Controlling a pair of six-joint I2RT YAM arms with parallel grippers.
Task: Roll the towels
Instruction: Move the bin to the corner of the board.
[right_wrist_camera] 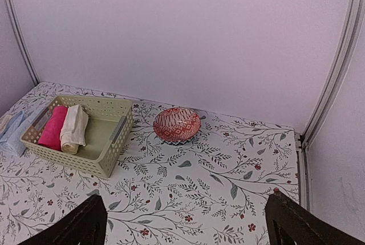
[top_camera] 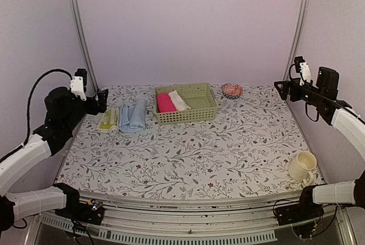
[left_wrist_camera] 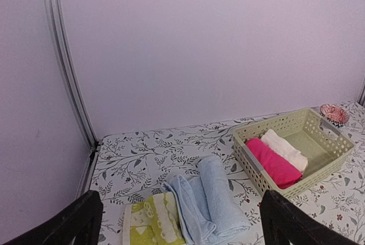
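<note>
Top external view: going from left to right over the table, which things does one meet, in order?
In order: yellow-green towel → blue towel → pink roll → white roll (both rolls in the basket) → bowl → cup.

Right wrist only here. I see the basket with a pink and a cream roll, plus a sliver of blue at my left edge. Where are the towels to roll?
Observer: Both lie side by side left of the basket. The light blue towel is nearer it, and the yellow-green towel is by the table's left edge.
Operator: Rolled yet?
Observer: No. In the left wrist view the blue one lies in loose folds and the yellow-green one lies only partly rolled.
Operator: Left arm on them?
Observer: No. The left gripper hangs open above the table's left edge and touches neither towel.
</note>
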